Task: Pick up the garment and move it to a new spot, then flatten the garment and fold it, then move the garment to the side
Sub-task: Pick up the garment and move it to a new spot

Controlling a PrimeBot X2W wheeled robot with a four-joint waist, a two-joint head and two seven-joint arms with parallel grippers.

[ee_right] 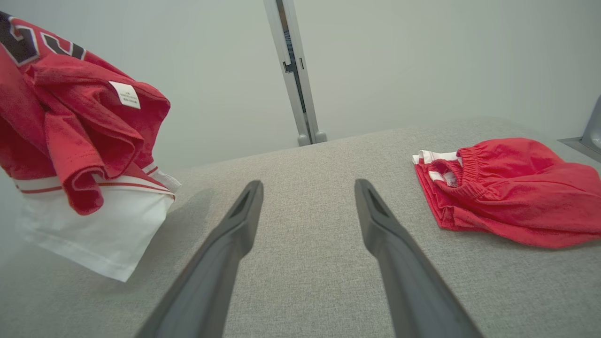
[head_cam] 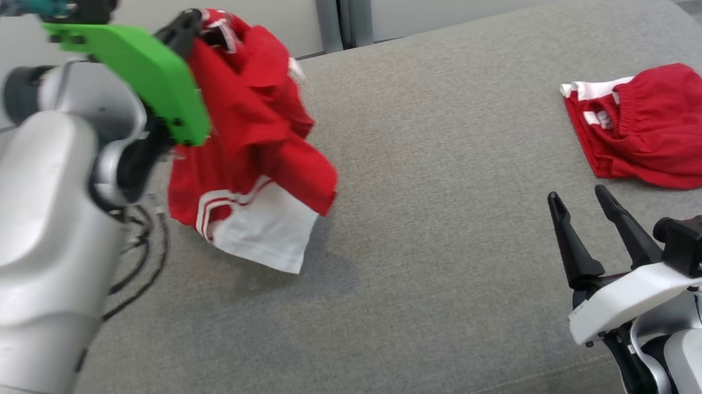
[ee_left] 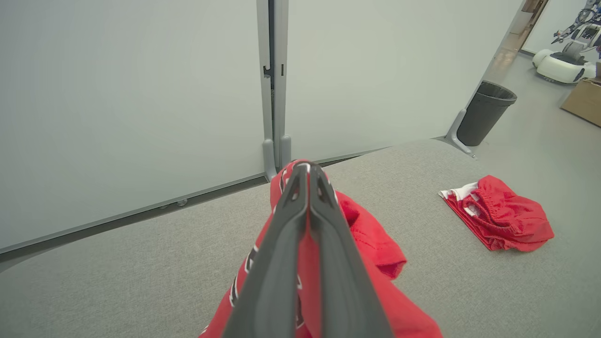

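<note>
nothing reads clearly. the red garment (ee_right: 70,141) carries black white-edged characters (ee_right: 19,44) at the top left corner of the right wrist view (numerals perhaps, cut off by the frame edge and the folds). it also has a small white sewn-in tag (ee_right: 125,94) whose fine print is too small to make out.

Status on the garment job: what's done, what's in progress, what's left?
Done: pickup; the left hand is shut on the red jersey, which hangs crumpled above the grey surface. In hand: the move to a new spot. Left: flattening, folding, moving aside. The right hand is open and holds nothing, near the red shorts.
</note>
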